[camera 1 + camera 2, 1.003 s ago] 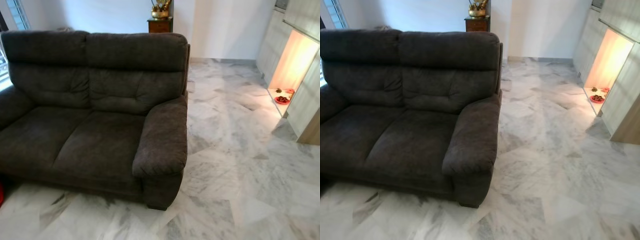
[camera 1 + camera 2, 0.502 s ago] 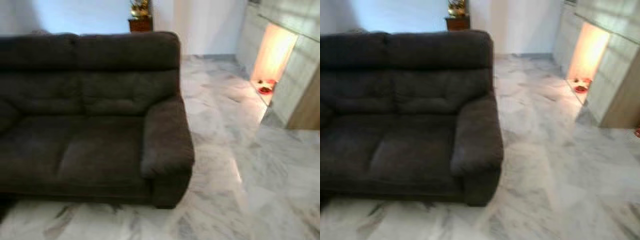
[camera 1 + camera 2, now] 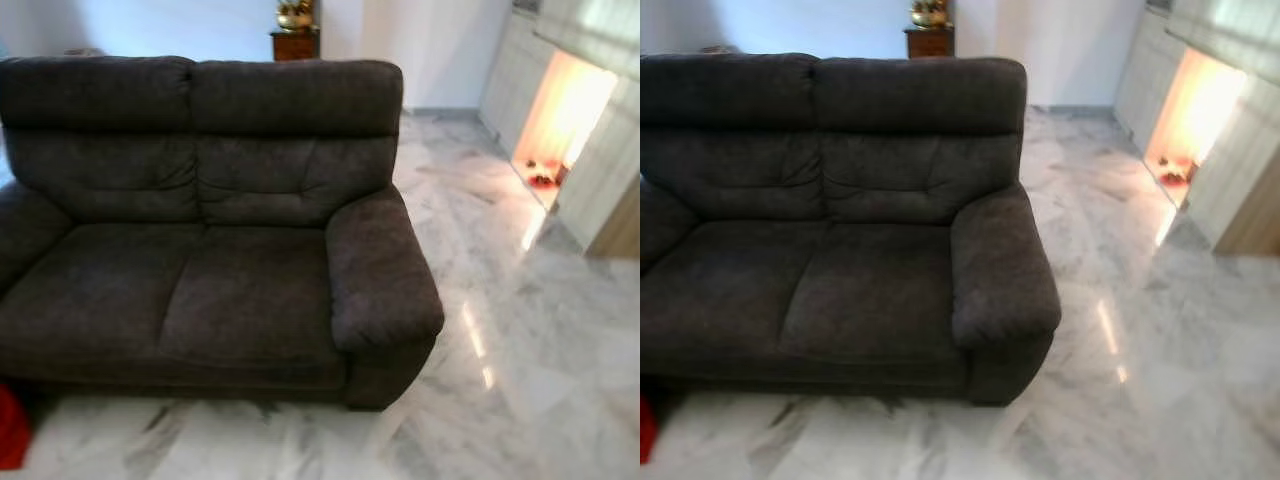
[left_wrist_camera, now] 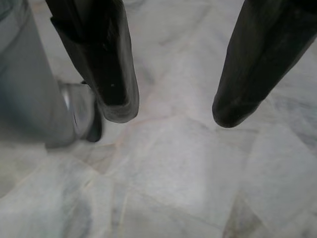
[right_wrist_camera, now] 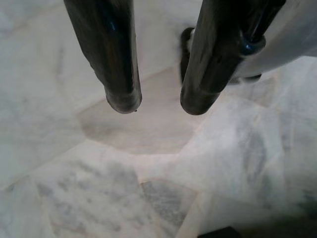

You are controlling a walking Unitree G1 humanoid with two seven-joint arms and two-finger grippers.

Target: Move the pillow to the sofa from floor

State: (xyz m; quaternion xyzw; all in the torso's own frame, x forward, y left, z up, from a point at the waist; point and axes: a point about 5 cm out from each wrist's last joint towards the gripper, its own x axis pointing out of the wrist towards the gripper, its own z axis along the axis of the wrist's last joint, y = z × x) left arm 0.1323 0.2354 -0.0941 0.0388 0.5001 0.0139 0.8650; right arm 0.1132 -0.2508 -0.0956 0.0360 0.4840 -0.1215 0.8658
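Marble floor (image 3: pixel 520 380), pale grey with darker veins, is seen running from the foreground to a white back wall, and a dark grey sofa (image 3: pixel 220 230) is taken as the landmark. At the sofa's lower left corner, on the floor, a red thing (image 3: pixel 10 428) is cut off by the picture's edge; it is judged likely to be the pillow, though too little of it is shown to be sure. Both seat cushions of the sofa are seen bare, so the move is judged not yet begun. Behind the sofa's backrest a small wooden cabinet (image 3: pixel 295 44) with a brass ornament (image 3: pixel 294 14) on top is partly hidden. To the right of the sofa a warmly lit recess (image 3: pixel 565 120) is set in pale cupboards, with small reddish items at its base too blurred to be named.

In the left wrist view the left tool (image 4: pixel 171 116) is held pointing down at bare marble, its two black fingers well apart and nothing between them. In the right wrist view the right tool (image 5: pixel 156 106) is likewise hung over the floor, its fingers parted by a narrower gap and empty. Both arms are in motion, and the red thing lies to the left of the sofa and out of reach.
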